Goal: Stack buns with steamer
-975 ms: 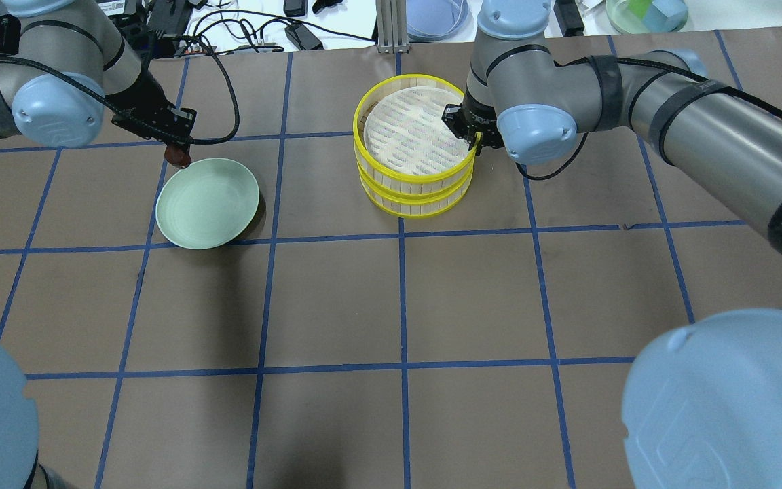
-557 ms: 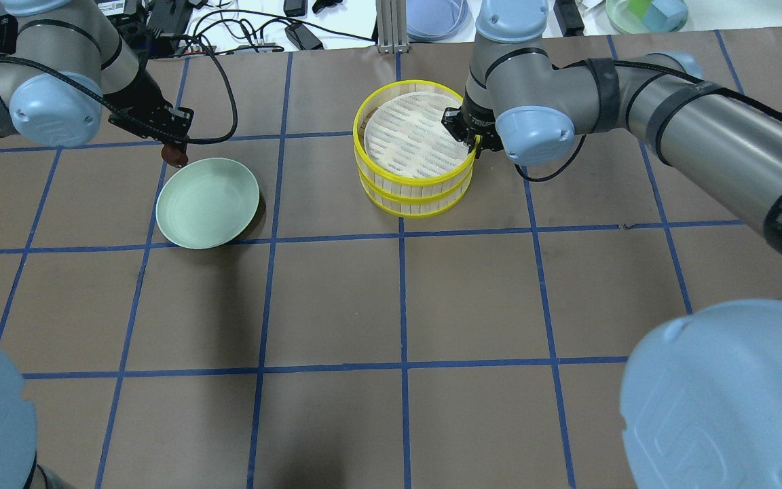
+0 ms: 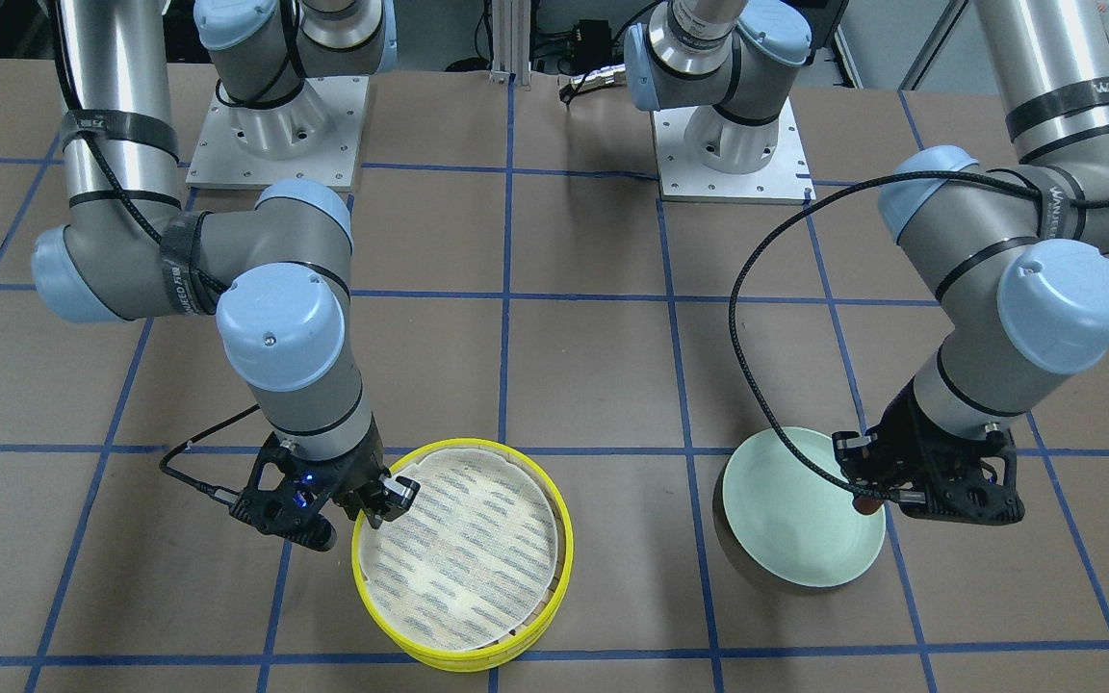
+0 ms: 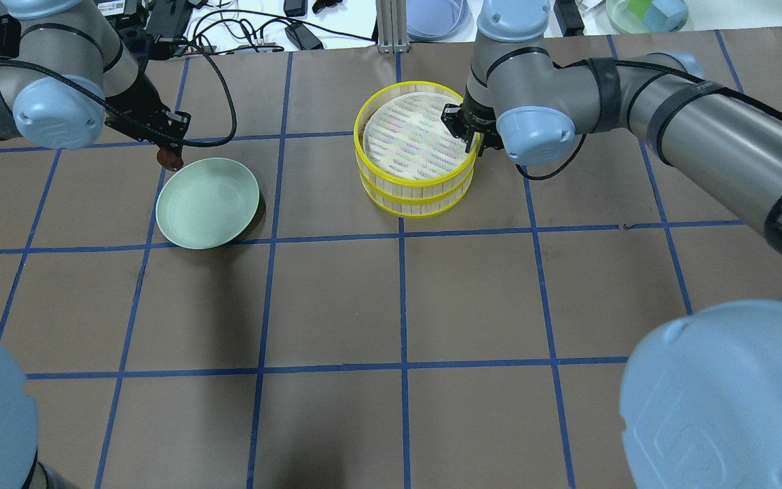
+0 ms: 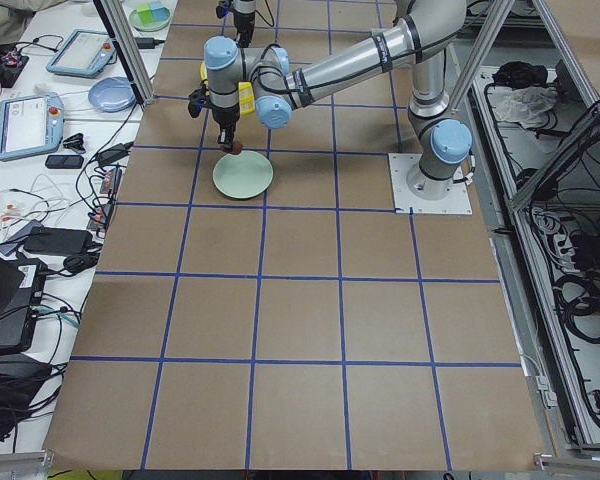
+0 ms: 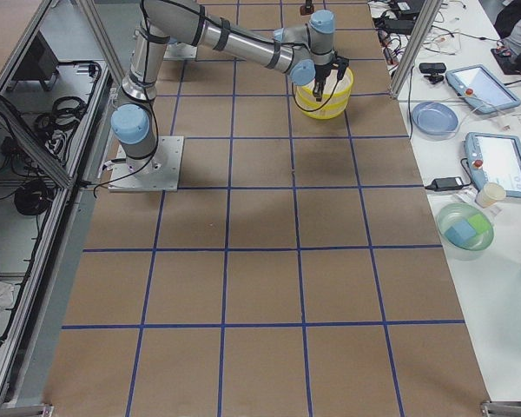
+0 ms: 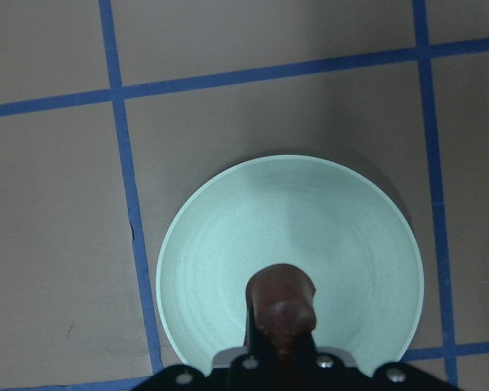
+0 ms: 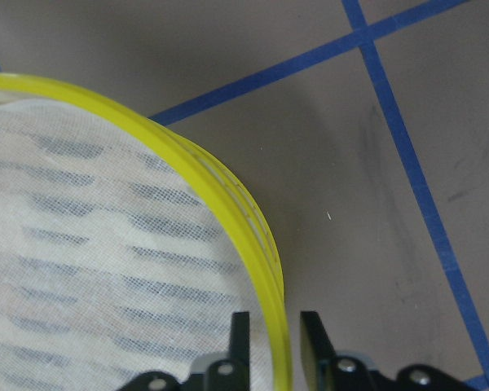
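The steamer's two tiers stand stacked at the far middle of the table. The upper tier (image 4: 408, 136) sits on the lower tier (image 4: 418, 208), and its white liner (image 3: 463, 549) is bare. My right gripper (image 4: 472, 139) is opening at the upper tier's yellow rim (image 8: 228, 195), one finger inside and one outside. My left gripper (image 4: 170, 155) is shut on the dark reddish-brown bun (image 4: 170, 159), held above the far-left edge of the pale green plate (image 4: 208, 204). The bun (image 7: 281, 305) also shows in the left wrist view. The cream bun is hidden.
The plate (image 3: 795, 520) is bare inside. The brown table carries a blue tape grid (image 4: 401, 299). Cables, tablets and dishes lie on the white bench beyond the far edge (image 4: 296, 27). A black cable loops from my left wrist (image 3: 747, 318).
The right gripper has lowered the upper tier slightly onto the lower one. The left gripper with the brown bun has drifted a little to the left.
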{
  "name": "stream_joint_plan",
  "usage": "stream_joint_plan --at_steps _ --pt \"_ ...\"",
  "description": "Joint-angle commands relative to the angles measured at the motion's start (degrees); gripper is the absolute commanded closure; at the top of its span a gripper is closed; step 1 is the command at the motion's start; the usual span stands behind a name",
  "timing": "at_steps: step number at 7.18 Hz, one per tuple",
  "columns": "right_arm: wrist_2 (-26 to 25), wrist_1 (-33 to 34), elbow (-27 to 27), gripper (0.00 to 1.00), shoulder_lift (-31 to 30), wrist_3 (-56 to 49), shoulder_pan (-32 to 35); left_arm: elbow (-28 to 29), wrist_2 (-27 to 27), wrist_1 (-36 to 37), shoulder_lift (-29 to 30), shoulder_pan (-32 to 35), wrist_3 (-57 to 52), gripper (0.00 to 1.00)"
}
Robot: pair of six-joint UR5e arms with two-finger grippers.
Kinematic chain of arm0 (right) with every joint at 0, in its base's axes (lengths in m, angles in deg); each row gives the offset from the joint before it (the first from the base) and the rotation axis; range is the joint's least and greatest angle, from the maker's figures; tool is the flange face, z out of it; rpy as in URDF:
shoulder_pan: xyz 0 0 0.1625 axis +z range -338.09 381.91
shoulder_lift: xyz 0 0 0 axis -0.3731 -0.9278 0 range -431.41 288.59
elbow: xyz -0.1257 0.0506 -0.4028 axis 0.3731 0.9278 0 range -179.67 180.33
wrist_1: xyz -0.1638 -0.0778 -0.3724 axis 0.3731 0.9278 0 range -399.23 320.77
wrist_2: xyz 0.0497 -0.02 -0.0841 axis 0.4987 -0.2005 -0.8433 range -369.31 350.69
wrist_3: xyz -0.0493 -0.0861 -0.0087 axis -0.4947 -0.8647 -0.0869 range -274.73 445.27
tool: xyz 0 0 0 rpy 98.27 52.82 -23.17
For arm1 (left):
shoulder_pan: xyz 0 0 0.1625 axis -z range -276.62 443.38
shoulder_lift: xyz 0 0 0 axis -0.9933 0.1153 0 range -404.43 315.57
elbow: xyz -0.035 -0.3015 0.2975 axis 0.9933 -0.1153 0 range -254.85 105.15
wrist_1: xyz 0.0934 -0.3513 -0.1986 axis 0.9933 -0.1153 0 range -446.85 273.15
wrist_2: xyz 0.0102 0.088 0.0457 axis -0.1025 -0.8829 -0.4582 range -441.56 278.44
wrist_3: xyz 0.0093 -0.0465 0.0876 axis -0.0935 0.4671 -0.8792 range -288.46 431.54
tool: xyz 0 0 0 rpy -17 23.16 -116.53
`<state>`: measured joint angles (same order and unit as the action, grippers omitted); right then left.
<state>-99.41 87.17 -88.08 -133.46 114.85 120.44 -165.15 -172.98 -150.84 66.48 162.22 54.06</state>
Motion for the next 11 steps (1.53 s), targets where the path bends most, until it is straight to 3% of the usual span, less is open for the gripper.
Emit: stream_joint_plan --at_steps 1,2,5,7,9,11 --pt "0.1 1.22 0.17 0.0 -1.66 -0.22 -0.09 -0.06 -0.16 0.01 0.1 0.0 0.08 1.0" --pt "0.02 -0.44 0.35 0.0 -5.59 -0.48 -0.09 0.55 0.01 -0.51 -1.03 0.61 1.39 1.0" --pt "-0.34 -19.98 1.4 0.0 -22.09 -9.87 -1.94 3.45 5.97 0.53 -2.63 10.33 22.87 1.0" --pt "-0.77 -29.67 1.67 0.0 -30.11 -22.23 -6.31 3.37 15.17 9.11 -1.32 15.35 35.1 1.0" --pt "-0.78 -33.58 1.06 0.0 -31.73 -23.07 -6.6 2.76 23.34 15.96 1.49 17.4 42.75 1.0" --pt "0.19 -33.5 0.97 0.0 -31.29 -23.59 -6.69 1.97 25.59 23.53 6.05 17.84 45.25 1.0"
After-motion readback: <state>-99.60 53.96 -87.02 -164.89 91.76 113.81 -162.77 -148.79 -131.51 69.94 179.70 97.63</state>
